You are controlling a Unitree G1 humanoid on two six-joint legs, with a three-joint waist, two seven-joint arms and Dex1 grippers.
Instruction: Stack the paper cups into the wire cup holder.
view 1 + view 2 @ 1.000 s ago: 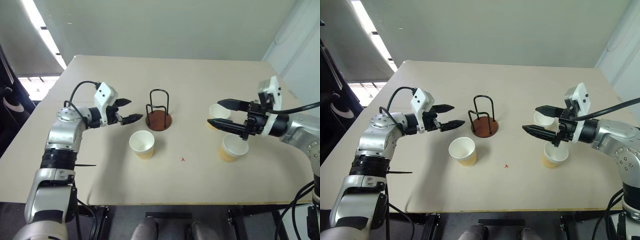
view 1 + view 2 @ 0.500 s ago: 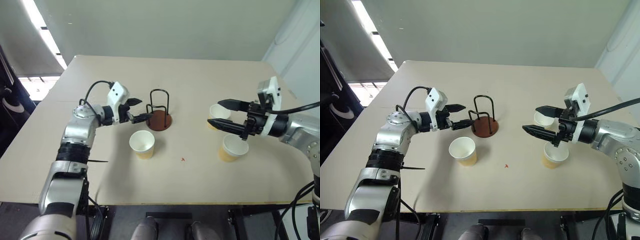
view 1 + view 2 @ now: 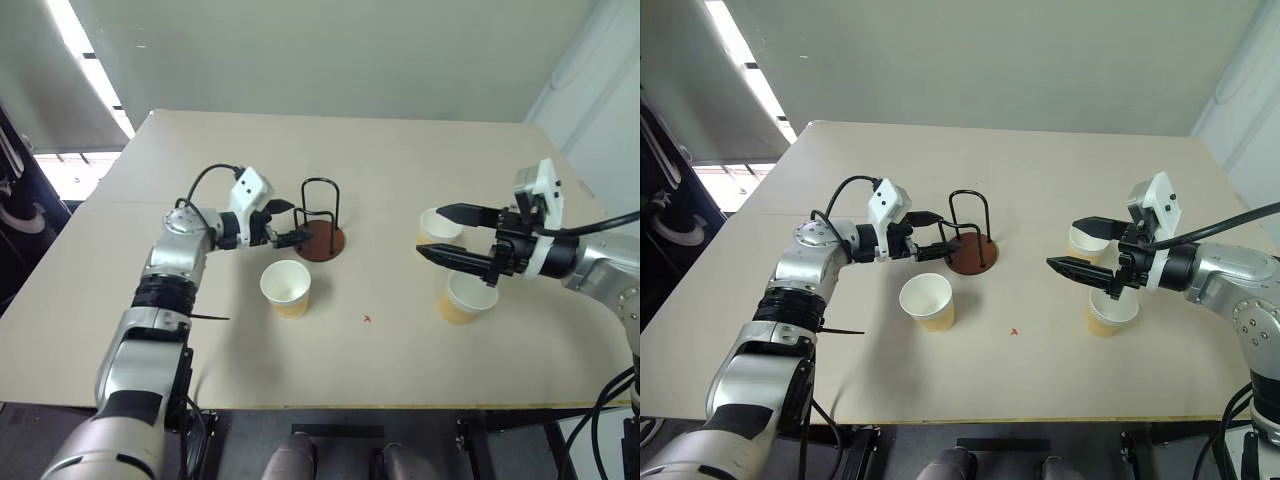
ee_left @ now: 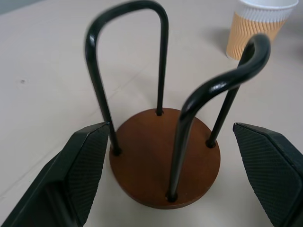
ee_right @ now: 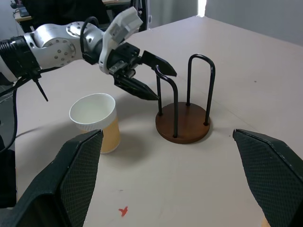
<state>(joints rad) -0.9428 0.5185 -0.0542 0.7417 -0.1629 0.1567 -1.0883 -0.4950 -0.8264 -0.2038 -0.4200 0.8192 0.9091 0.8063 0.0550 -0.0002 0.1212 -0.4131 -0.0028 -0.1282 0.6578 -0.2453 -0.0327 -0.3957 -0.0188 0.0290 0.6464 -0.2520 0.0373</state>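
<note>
left eye view | left gripper [image 3: 287,223] jaws spread, empty, straddling the near side of the cup holder [image 3: 320,232] | right gripper [image 3: 436,233] jaws spread, empty, two paper cups [image 3: 467,297] just behind them | third cup [image 3: 286,288] on bench [image 3: 400,170], beside left jaws

Empty wire cup holder [image 3: 320,232] upright, three paper cups [image 3: 286,288] apart
</note>
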